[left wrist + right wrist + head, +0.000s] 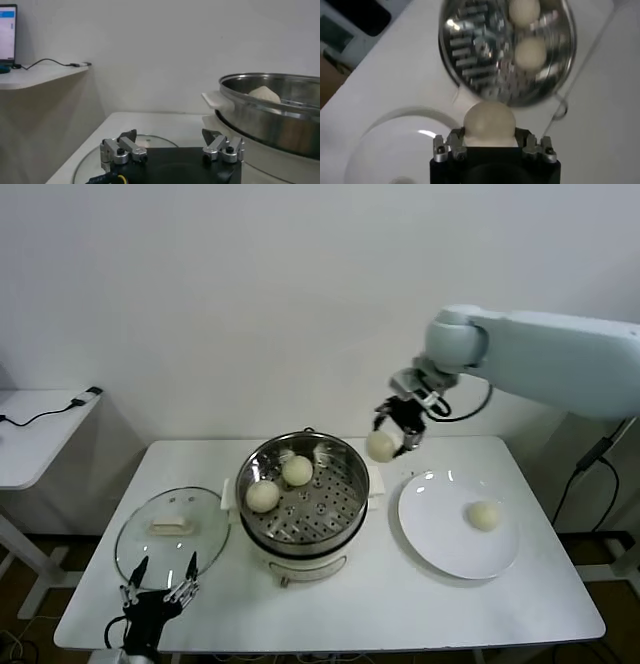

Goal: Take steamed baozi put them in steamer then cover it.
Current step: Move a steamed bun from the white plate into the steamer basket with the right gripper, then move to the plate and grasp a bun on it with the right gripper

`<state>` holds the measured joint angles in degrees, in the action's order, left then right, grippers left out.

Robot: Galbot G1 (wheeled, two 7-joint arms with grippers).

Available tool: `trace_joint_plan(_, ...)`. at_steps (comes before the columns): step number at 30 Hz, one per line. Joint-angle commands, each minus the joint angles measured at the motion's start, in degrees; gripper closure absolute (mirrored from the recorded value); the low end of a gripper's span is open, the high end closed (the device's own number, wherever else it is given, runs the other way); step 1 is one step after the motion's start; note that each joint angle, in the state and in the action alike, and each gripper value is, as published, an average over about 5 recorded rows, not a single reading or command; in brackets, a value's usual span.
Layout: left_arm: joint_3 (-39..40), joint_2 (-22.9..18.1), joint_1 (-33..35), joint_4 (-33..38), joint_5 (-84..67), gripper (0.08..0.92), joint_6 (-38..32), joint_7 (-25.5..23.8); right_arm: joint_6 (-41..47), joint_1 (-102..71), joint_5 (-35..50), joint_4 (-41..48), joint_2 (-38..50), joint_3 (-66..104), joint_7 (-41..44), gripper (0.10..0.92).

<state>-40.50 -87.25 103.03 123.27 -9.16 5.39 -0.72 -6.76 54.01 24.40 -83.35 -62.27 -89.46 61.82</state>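
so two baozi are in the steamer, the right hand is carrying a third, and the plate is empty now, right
Not quite: the plate is not empty. The head view shows one baozi on the plate. The rest holds: two baozi in the steamer, a carried baozi in the right hand.

Flat white round plate (440, 529) lay below the jaws of the right gripper (392, 440), a touch out to the robot's right, bare glaze catching the light. Under it ran the white rectangular tabletop (330, 609), which passed beneath both pairs of jaws. Over by the jaws of the left gripper (160, 570), the tabletop's front edge sat just beside them. Well apart from those jaws, farther to the robot's left, stood a white side table (35, 444), and on it trailed a thin black cable (45, 414) ending in a small dark plug (88, 392). A lit laptop screen (7, 31) showed on that side table, higher than the left jaws. Plain white wall (250, 294) stood behind both.
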Motion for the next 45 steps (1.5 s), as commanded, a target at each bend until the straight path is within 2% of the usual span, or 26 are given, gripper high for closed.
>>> trace_joint_plan(1,-0.1,0.0,0.0,0.1,0.0,0.177,0.0,0.0,-15.4,3.6,-8.8,-8.9,-15.1,1.5,1.2,0.355)
trace_joint_plan(7,-0.2,-0.1,0.7,0.2,-0.2,0.177,-0.4,0.1,-18.0,-4.3,-19.7,-5.4,-18.2,-1.2,-1.0,0.355)
trace_joint_plan(13,-0.6,-0.3,1.0,0.6,-0.9,0.177,-0.6,0.1,-16.1,-11.3,-27.5,-1.3,-18.9,-2.8,-4.2,0.355)
trace_joint_plan(27,-0.9,-0.4,1.0,0.3,-1.3,0.177,-0.9,0.2,-10.7,-15.9,-27.3,1.6,-20.2,-2.8,-8.6,0.355)
trace_joint_plan(30,-0.9,-0.4,1.0,0.3,-1.3,0.177,-0.9,0.2,-11.1,-14.0,-25.7,1.3,-19.4,-2.5,-8.9,0.314)
trace_joint_plan(35,-0.8,-0.4,1.2,0.8,-1.3,0.177,-0.9,0.2,-15.1,-5.4,-16.9,3.1,-16.0,-2.1,-3.3,0.214)
trace_joint_plan(39,-0.7,-0.4,1.2,1.3,-1.1,0.177,-0.8,0.1,-19.0,1.9,-7.9,9.5,-11.4,-4.2,3.9,0.203)
trace_joint_plan(41,-0.6,-0.3,1.3,1.5,-1.1,0.177,-0.7,0.1,-17.6,4.6,-2.7,12.2,-7.6,-6.7,6.8,0.203)
trace_joint_plan(45,-0.6,-0.2,1.3,1.8,-1.2,0.177,-0.8,0.0,-6.5,5.6,5.2,15.4,3.3,-14.5,7.3,0.203)
